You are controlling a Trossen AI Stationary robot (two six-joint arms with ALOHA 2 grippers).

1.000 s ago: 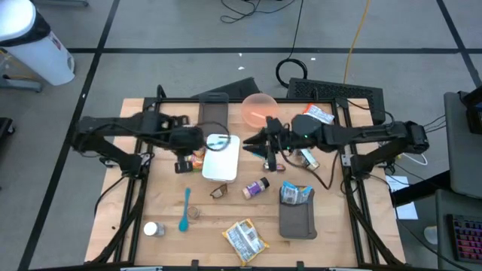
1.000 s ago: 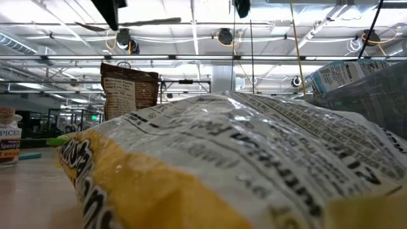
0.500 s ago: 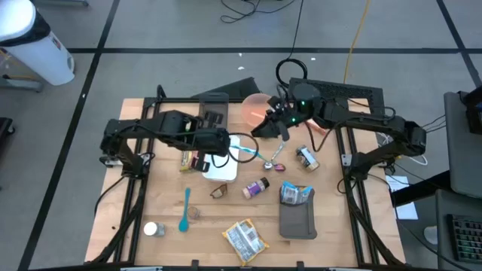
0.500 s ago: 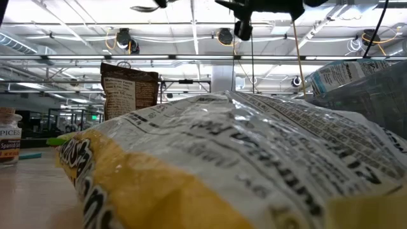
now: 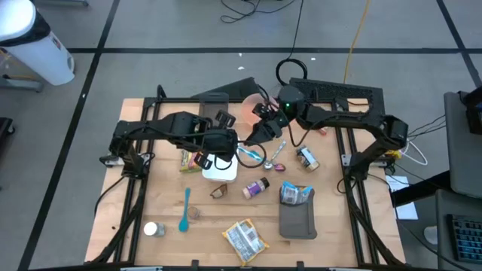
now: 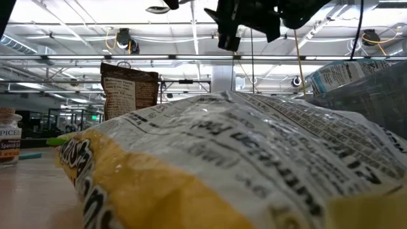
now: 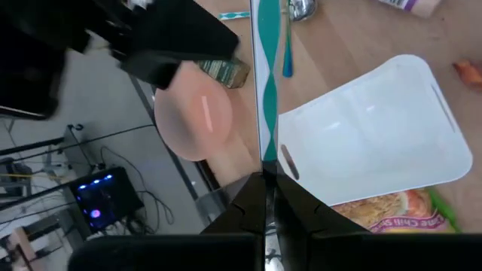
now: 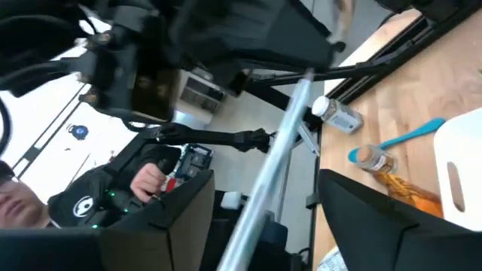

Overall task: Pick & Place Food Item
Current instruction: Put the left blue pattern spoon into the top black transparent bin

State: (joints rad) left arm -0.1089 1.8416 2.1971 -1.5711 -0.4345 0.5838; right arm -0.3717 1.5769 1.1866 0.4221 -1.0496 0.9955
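My left gripper (image 5: 228,143) hangs over the table's middle, shut on a long thin teal-and-silver utensil (image 7: 263,90), which reaches toward the table's right (image 5: 248,152). My right gripper (image 5: 260,129) points level toward the left arm, just far of the utensil. It is open, and the utensil's silver length (image 8: 279,150) runs between its spread fingers; whether they touch it I cannot tell. Food lies about untouched: a chip bag (image 5: 245,239), a yellow packet (image 7: 392,214), a can (image 5: 305,158) and a spice jar (image 5: 256,187). My left gripper pinches one end of the utensil (image 7: 264,162) between its two fingers. The fingers come slanting down from the table's left and lie along the utensil. It sticks straight out ahead of them, lifted clear of the white board and the table.
A white cutting board (image 5: 220,167) lies below the left gripper and a pink bowl (image 7: 199,120) at the far middle. A spoon (image 5: 277,154), a blue spatula (image 5: 185,209), a small brown packet, a grey tray (image 5: 298,220) and a small jar (image 5: 151,229) lie around. A person shows beyond the table (image 8: 147,179).
My left gripper has carried the utensil toward the table's right, from over the board to the table's middle, rolling as it went. My right gripper has gone toward the far edge, then left toward the left gripper, tipping from pointing down to level.
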